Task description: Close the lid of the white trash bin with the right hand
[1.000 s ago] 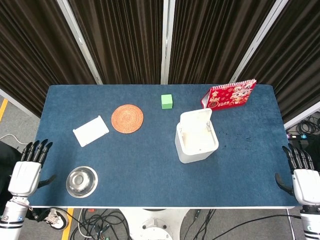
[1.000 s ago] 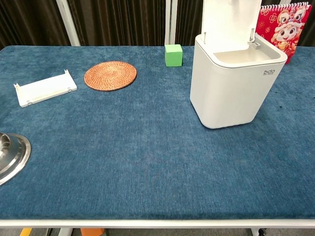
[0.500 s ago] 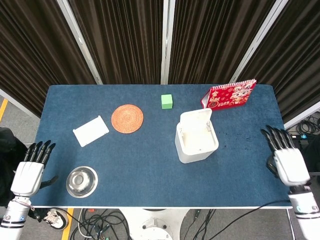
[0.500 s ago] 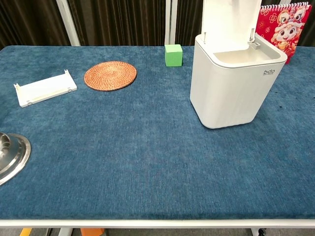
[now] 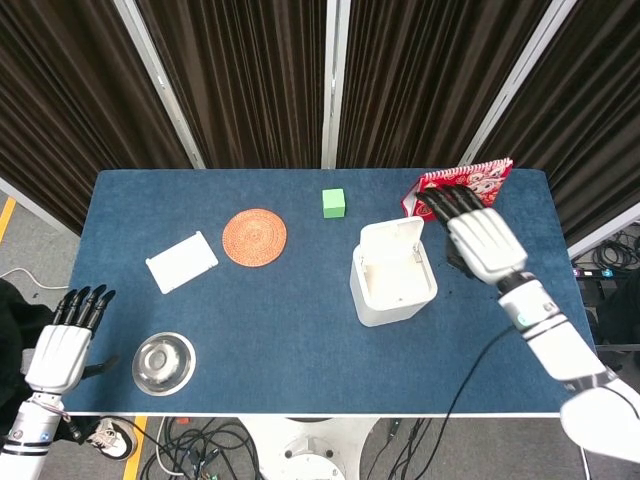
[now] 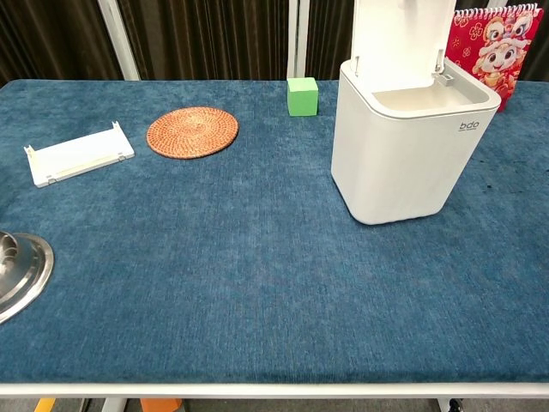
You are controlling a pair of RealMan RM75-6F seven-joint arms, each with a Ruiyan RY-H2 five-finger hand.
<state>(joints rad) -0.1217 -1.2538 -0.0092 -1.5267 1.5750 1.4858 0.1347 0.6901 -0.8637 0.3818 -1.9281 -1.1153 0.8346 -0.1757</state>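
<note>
right hand raised beside lid

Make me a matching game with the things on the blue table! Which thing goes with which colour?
Things:
1. round mat
2. little cube
3. trash bin
4. bowl

Colours:
A. white
B. shiny silver
C. orange
D. green

Pairs: 1-C, 2-D, 3-A, 4-B
</note>
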